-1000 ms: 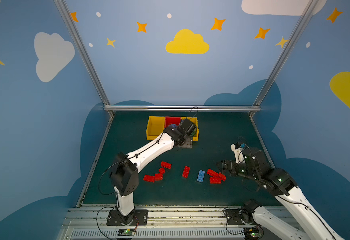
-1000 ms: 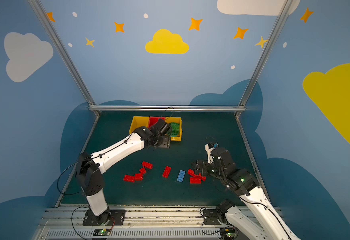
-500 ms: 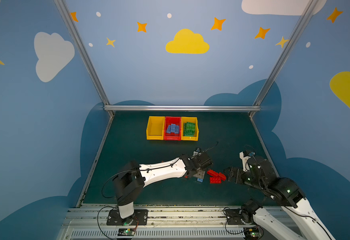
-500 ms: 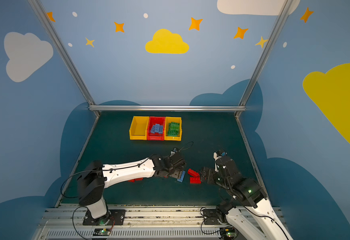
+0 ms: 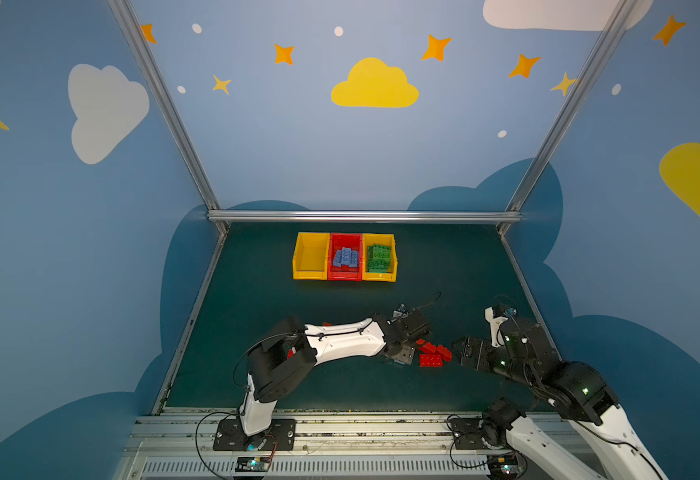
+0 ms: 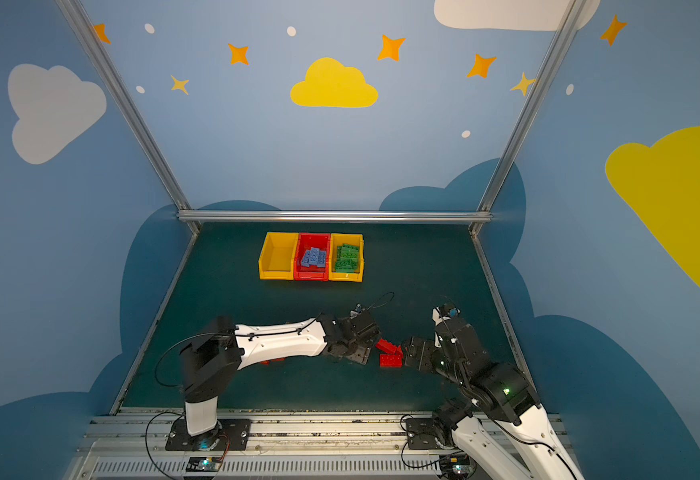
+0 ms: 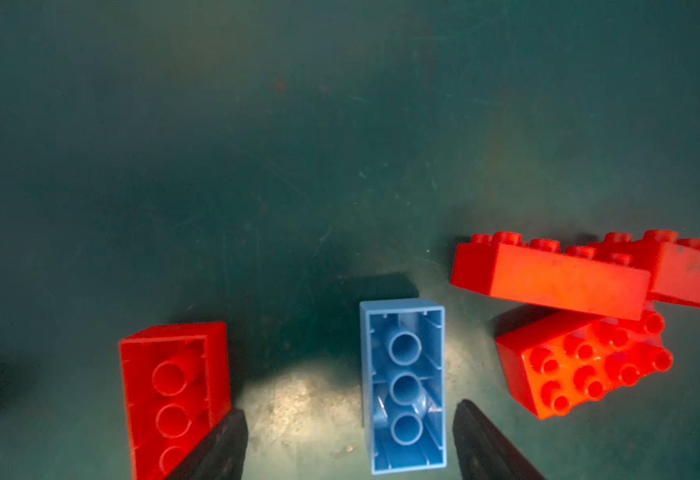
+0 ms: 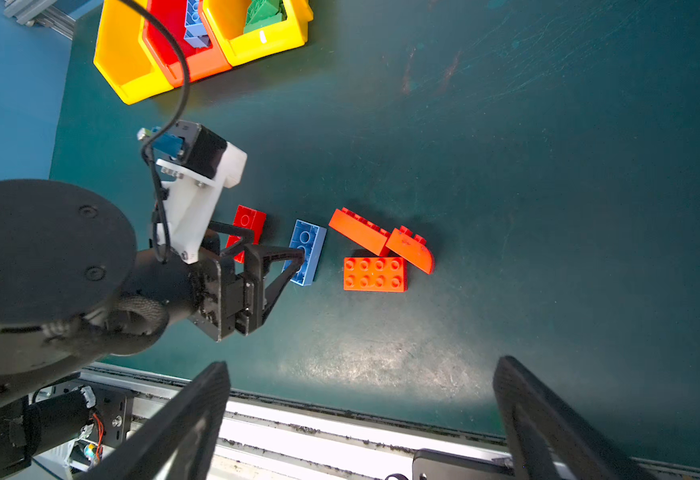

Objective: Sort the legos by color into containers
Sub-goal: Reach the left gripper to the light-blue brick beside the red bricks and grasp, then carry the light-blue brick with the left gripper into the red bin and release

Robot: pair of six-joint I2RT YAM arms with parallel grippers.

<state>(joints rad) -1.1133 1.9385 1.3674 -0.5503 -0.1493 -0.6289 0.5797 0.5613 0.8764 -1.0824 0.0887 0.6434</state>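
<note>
Containers (image 5: 345,276) sit in a row toward the back edge of the mat (image 5: 257,332): the left yellow bin (image 5: 310,274) is empty, the red bin (image 6: 311,277) holds light blue legos (image 5: 345,257), and the right yellow bin (image 5: 379,277) holds green legos (image 5: 378,257). A second ago the left arm (image 5: 340,343) reached over those bins. Now it is down near the front edge, and the left gripper (image 7: 349,411) stands released astride the blue brick (image 7: 404,386), not yet pinching. I judge this the last loose blue piece, so only reds would remain, likely for the empty bin. Just right of it lies the red cluster (image 5: 433,354), three bricks touching, and beyond that the right gripper (image 8: 361,372) hangs spread wide and empty.

The left wrist view shows what the top views hide beneath the gripper. The blue brick lies hollow side up, with a gap beside each finger (image 7: 481,444) and an upturned red brick (image 7: 174,395) close against one finger's outer side. The top views show all three bins' insides at once, and red bricks (image 5: 290,354) under the left arm.
</note>
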